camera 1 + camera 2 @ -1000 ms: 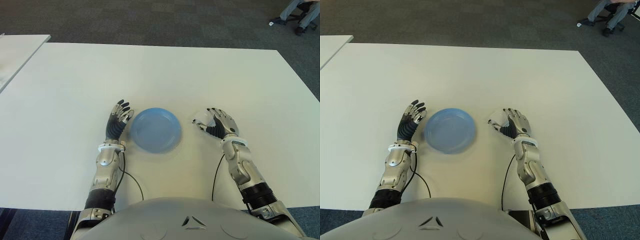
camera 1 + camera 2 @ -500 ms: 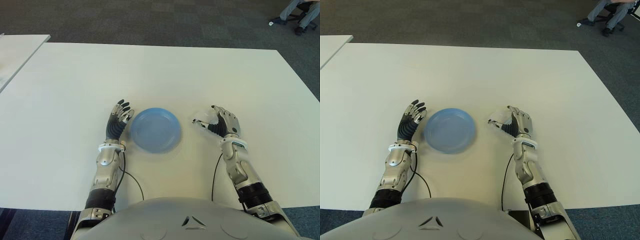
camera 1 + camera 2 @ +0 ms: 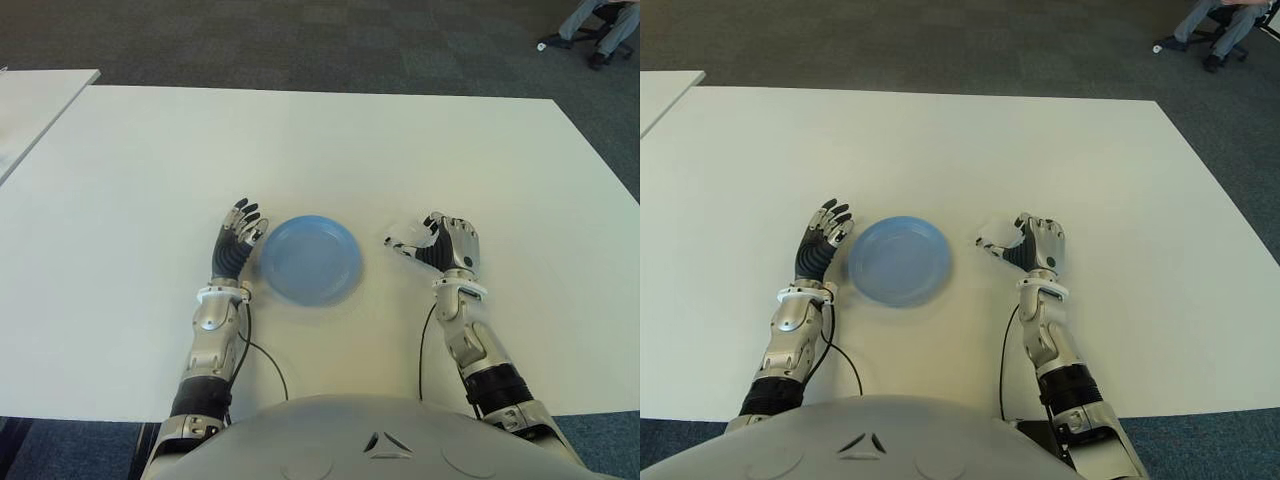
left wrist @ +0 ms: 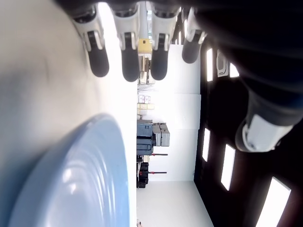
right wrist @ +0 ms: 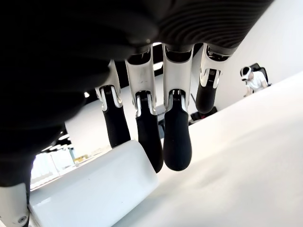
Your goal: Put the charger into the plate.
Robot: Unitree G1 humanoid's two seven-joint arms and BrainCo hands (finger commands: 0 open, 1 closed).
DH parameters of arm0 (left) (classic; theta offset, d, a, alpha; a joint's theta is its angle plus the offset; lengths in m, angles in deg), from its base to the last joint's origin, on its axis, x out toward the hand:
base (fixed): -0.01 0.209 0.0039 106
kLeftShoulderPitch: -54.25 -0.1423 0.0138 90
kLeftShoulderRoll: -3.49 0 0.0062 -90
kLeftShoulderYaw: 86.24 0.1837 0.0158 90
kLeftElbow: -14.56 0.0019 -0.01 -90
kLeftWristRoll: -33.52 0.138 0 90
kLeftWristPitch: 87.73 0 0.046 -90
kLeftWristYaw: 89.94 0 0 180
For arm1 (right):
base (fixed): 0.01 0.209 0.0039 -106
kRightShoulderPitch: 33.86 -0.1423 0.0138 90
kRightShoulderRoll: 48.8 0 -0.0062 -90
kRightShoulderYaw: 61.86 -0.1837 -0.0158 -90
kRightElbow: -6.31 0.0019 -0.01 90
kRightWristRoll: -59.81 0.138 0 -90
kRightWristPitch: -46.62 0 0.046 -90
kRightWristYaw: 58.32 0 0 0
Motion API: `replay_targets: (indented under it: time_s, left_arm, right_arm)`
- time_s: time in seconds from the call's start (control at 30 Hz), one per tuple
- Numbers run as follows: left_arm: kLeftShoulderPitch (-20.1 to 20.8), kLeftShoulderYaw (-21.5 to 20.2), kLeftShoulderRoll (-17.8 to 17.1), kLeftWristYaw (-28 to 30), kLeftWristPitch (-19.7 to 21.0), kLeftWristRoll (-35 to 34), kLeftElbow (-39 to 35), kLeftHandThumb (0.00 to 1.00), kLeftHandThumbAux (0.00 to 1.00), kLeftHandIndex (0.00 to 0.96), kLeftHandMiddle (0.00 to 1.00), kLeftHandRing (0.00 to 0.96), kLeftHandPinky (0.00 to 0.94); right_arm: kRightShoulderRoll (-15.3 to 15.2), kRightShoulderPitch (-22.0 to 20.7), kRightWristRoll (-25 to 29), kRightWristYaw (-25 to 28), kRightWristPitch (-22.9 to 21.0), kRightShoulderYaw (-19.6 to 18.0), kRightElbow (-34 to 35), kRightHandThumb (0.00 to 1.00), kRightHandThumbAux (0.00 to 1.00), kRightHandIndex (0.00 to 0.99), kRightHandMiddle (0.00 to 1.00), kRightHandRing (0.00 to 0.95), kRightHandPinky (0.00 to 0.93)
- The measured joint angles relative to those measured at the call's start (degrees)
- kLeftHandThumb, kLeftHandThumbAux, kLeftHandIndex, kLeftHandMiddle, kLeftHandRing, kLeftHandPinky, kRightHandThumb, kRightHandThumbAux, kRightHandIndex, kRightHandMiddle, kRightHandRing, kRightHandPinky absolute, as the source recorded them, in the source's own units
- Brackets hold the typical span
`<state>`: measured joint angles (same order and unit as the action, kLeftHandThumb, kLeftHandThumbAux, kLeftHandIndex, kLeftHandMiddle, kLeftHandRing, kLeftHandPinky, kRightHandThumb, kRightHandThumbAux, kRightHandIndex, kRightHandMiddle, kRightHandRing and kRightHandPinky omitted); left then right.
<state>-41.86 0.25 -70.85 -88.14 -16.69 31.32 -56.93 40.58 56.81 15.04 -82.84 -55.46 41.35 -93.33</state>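
white charger (image 5: 90,189), in right hand (image 3: 447,246)

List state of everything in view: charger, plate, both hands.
charger: white, on the table, right of the plate, not yet in it.
plate: blue, upright, nothing in it.
right hand: at the charger, fingers curled over it; firm grip cannot be told.
left hand: idle, just left of the plate, fingers extended, holding nothing.

White charger (image 5: 94,189) in right hand (image 3: 445,245); blue plate (image 3: 310,260) empty, left of it.
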Motion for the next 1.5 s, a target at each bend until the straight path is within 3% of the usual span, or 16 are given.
replay_targets:
  time_s: [0.27,0.57,1.5]
  left_arm:
    - [0.3,-0.1,0.0,0.0,-1.0,0.0,0.8,0.000,0.540,0.125,0.191,0.194,0.205]
    - [0.6,-0.2,0.0,0.0,-2.1,0.0,1.8,0.000,0.536,0.140,0.203,0.204,0.213]
    - [1.6,-0.2,0.3,0.0,-1.5,0.0,2.4,0.000,0.556,0.146,0.214,0.215,0.223]
  right_arm:
    - [1.9,-0.3,3.3,1.9,-0.1,-1.2,0.6,0.747,0.709,0.440,0.876,0.869,0.865]
    - [2.0,-0.3,4.3,1.8,0.2,-1.7,0.6,0.746,0.709,0.440,0.883,0.873,0.863]
    - [1.6,-0.6,3.1,1.9,0.1,-2.0,1.4,0.744,0.710,0.440,0.874,0.872,0.873]
